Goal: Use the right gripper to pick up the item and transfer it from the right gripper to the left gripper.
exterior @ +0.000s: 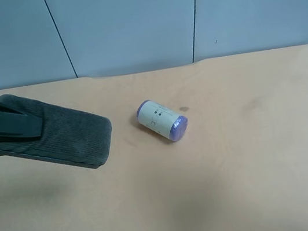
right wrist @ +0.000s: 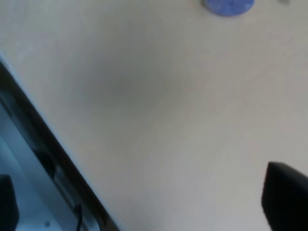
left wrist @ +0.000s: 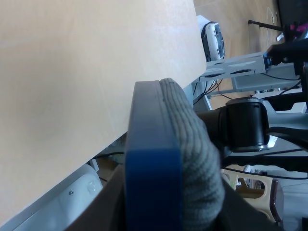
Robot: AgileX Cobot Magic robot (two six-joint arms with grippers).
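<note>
The item (exterior: 69, 135), a flat dark grey-green felt pad, is held above the table's left side in the exterior high view. The left gripper (exterior: 30, 128) is shut on its near end. The left wrist view shows the pad (left wrist: 192, 159) edge-on, blue backing beside grey felt, between the gripper's (left wrist: 173, 209) dark jaws. The right gripper (right wrist: 147, 202) is open and empty over bare table, with one finger (right wrist: 288, 197) at the frame's corner. It is out of the exterior high view except for a black speck at the right edge.
A white-and-purple cylinder (exterior: 162, 120) lies on its side on the tan table (exterior: 238, 166), right of the pad; its purple end (right wrist: 227, 6) shows in the right wrist view. The table's edge (right wrist: 48, 149) runs close to the right gripper. Grey wall panels stand behind.
</note>
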